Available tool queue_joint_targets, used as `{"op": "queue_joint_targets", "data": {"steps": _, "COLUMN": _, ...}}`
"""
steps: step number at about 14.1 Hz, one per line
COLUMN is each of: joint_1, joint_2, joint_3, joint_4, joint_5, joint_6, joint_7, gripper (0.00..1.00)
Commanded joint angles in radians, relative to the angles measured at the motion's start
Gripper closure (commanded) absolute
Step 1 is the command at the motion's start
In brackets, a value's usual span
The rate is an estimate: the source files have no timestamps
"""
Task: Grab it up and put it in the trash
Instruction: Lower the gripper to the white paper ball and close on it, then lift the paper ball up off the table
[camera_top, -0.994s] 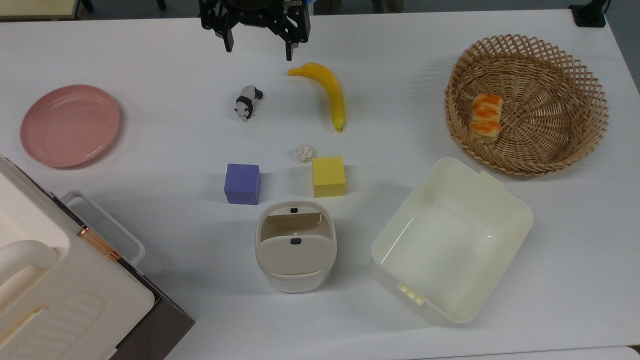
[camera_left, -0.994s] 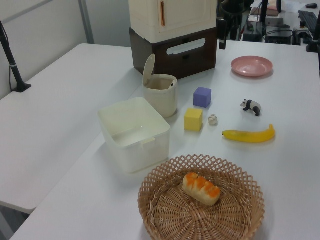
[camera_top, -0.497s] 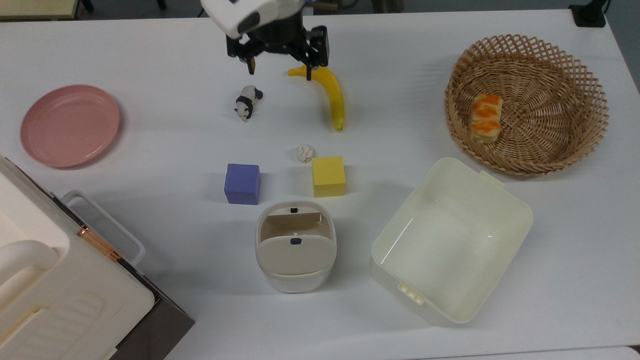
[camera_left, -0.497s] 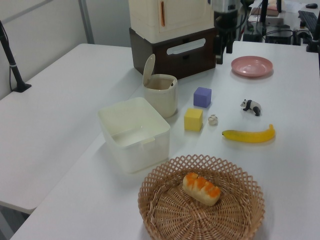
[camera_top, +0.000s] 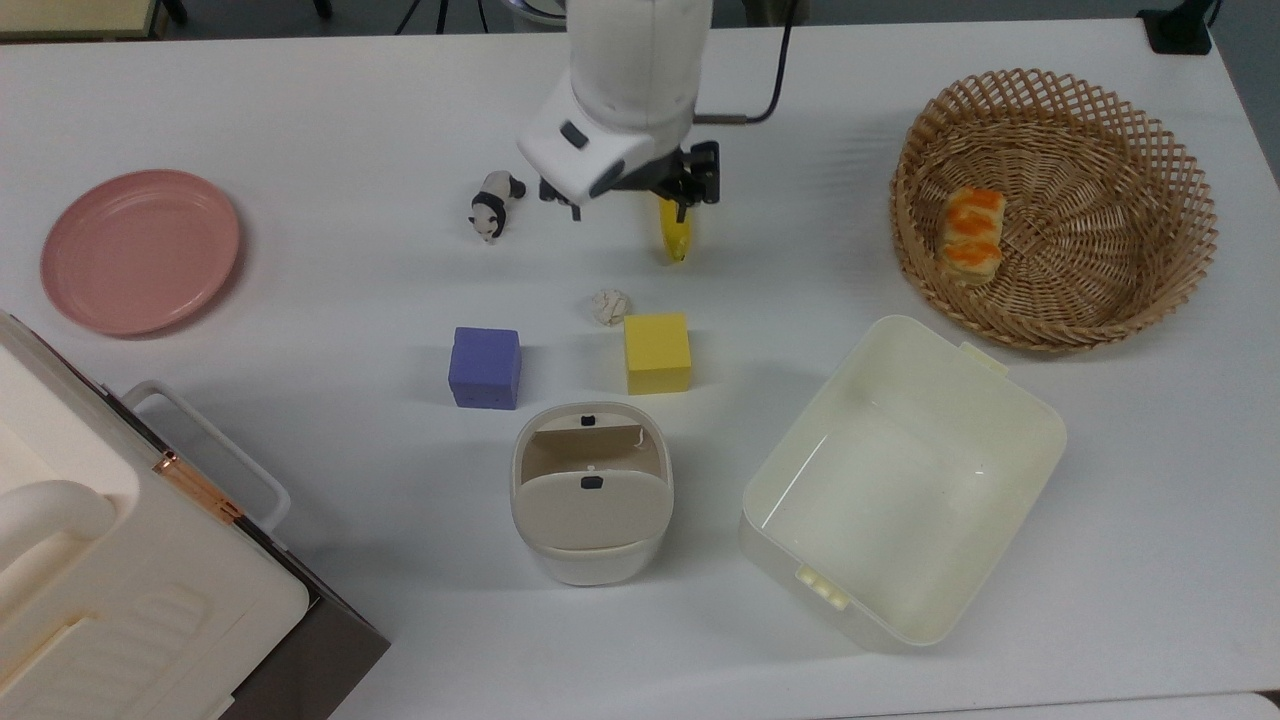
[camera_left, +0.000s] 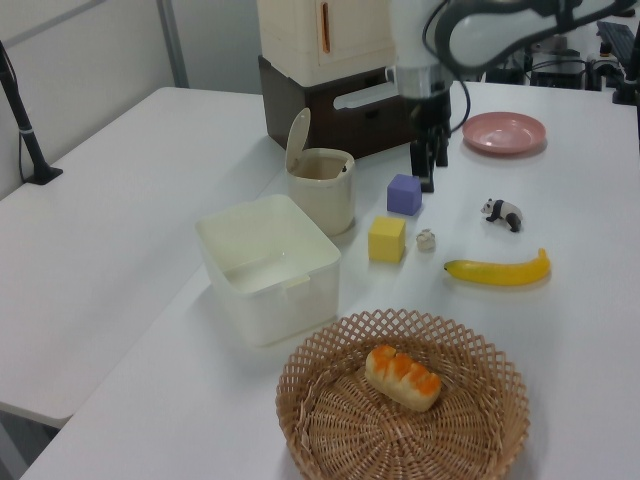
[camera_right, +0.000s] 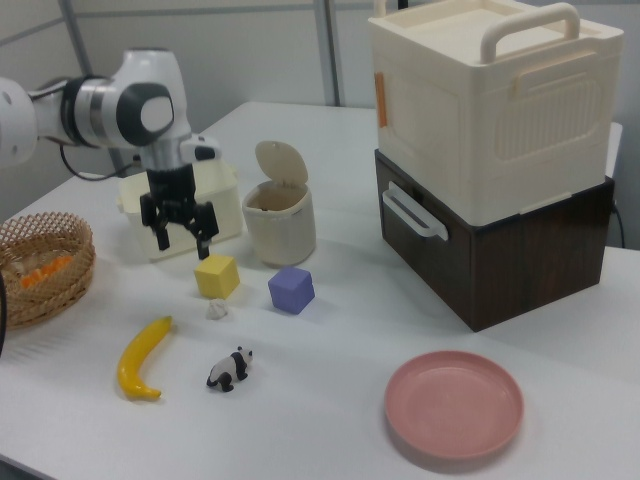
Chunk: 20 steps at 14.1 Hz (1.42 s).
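top view: paper ball lies untouched on the desk; gripper hovers above, fingers apart (nothing held), trash waiting.

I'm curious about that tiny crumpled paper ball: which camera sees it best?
The top view: the paper ball lies unobstructed, just off the yellow cube. In the left view and the right view it is a small pale lump beside that cube.
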Motion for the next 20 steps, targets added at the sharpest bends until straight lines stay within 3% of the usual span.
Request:
{"op": "queue_joint_targets", "data": {"steps": 1, "joint_1": 0.033, "joint_2": 0.027, "joint_3": -0.009, "joint_4": -0.071, "joint_5": 0.013, "joint_6": 0.069, "joint_7": -0.003, "gripper": 0.0}}
{"op": "queue_joint_targets", "data": {"steps": 13, "joint_1": -0.001, "joint_2": 0.146, "joint_3": -0.019, "joint_4": -0.098, "joint_5": -0.042, "joint_6": 0.25, "joint_7": 0.001, "gripper": 0.0}}
{"op": "queue_joint_targets", "data": {"steps": 16, "joint_1": -0.001, "joint_2": 0.169, "joint_3": -0.021, "joint_4": -0.096, "joint_5": -0.042, "joint_6": 0.273, "joint_7": 0.001, "gripper": 0.09}}
{"op": "queue_joint_targets", "data": {"steps": 20, "joint_1": -0.001, "joint_2": 0.185, "joint_3": -0.021, "joint_4": -0.096, "joint_5": -0.054, "joint_6": 0.281, "joint_7": 0.0, "gripper": 0.35}}
